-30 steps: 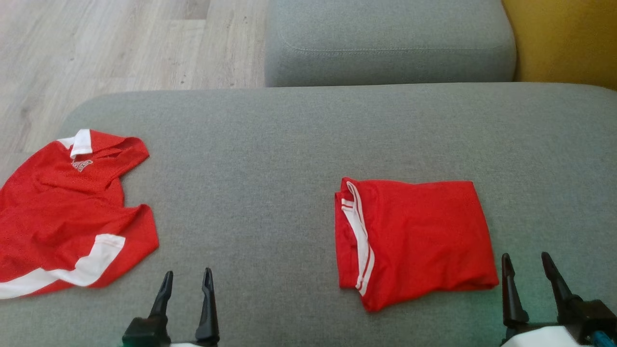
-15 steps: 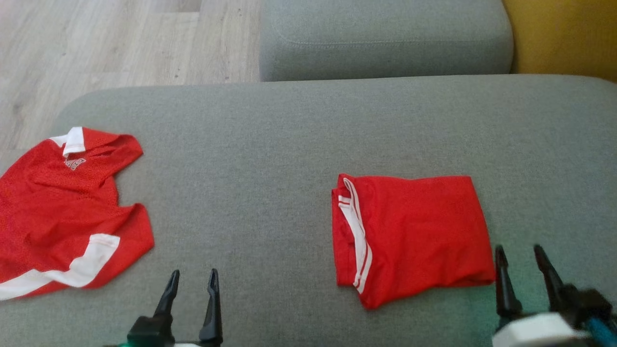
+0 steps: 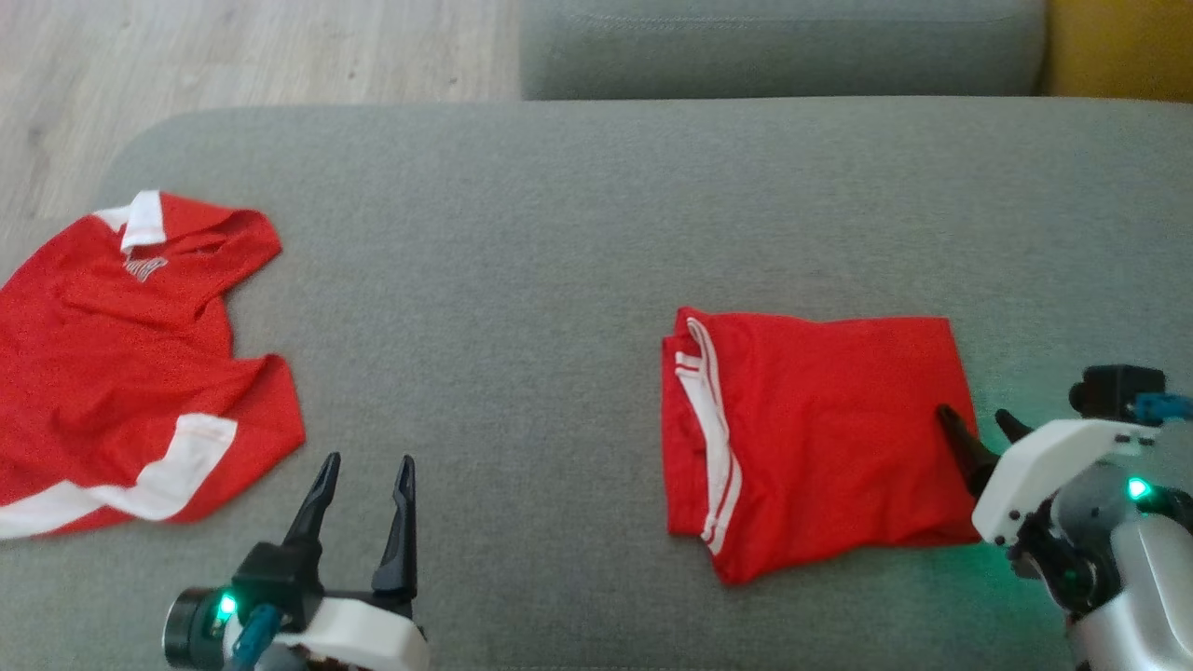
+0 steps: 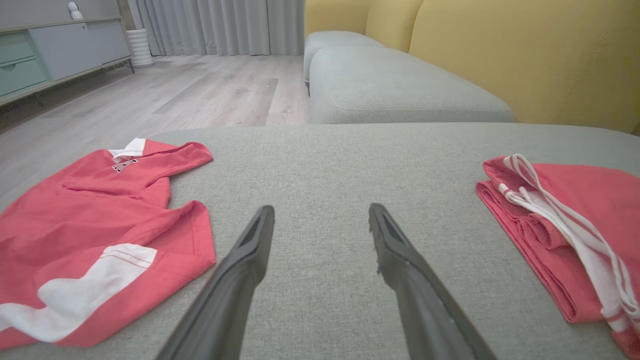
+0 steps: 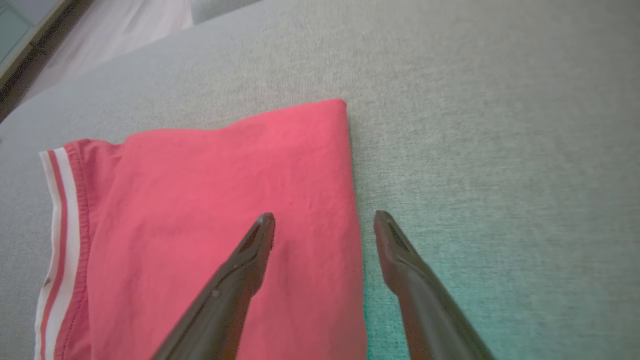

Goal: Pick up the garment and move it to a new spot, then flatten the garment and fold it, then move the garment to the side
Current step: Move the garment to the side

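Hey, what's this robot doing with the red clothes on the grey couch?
A two-armed robot is working on a grey cushion. Its right gripper, open, straddles the right edge of a folded red garment, one finger over the cloth, one over the cushion, gripping nothing. Its left gripper hovers open over bare cushion. A second red shirt lies crumpled at the left.

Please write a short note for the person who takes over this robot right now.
Left gripper: open, empty, over bare sofa cushion.
Right gripper: open, empty, fingers astride the right edge of the folded red garment.
Done: that garment lies folded, right of centre.
Left to do: probably grip it and move it aside; the red jersey at far left lies crumpled, unfolded.
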Tool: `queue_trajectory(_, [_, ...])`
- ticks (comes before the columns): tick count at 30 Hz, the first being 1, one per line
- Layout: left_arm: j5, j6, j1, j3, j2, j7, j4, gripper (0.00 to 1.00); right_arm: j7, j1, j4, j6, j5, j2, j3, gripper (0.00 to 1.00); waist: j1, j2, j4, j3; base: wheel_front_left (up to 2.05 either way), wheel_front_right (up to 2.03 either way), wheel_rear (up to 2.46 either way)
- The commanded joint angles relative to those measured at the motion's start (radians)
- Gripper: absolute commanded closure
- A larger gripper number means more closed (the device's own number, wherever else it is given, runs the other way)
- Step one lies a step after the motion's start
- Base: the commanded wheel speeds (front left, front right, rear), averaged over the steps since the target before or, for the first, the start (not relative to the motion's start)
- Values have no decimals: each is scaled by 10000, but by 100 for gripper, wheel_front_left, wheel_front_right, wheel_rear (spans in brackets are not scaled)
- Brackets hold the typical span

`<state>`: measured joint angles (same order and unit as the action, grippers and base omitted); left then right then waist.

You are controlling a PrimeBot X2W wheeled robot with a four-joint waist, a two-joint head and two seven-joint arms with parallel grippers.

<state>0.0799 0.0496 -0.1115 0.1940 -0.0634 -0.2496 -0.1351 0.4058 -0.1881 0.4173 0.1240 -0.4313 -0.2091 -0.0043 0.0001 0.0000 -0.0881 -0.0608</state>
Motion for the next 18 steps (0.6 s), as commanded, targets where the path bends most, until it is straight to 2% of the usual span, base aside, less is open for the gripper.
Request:
queue_trajectory(1, [-115, -102, 500, -346, -38, -122, 222, 0, 212, -642, -28, 67, -167, -211, 283, 0, -1, 0, -197, -182, 0, 0, 0])
queue_trajectory(4, [-177, -186, 656, -295, -13, -122, 136, 0, 476, -971, 638, 67, -89, -325, 303, 0, -1, 0, -339, -316, 0, 0, 0])
queue_trajectory(5, [-183, -200, 706, -289, -3, -122, 121, 0, 504, -1081, 809, 67, -98, -316, 244, 15, -1, 0, -364, -370, 0, 0, 0])
queue_trajectory(6, [-182, -206, 757, -292, 6, -122, 112, 0, 497, -1191, 954, 67, -140, -279, 142, 69, -1, 0, -376, -426, 0, 0, 0])
queue_trajectory(7, [-177, -205, 802, -305, 15, -122, 111, 0, 486, -1287, 1067, 67, -144, -242, 75, 100, -1, 0, -371, -476, 0, 0, 0])
queue_trajectory(12, [-157, -179, 914, -435, 46, -122, 196, 0, 356, -1675, 1371, 67, -92, -206, 29, 100, -1, 0, -72, -725, 0, 0, 0])
queue_trajectory(18, [-137, -119, 947, -565, 76, -122, 327, 0, -416, -2461, 1612, 67, 203, -282, -27, 100, -1, 0, 775, -1027, 0, 0, 0])
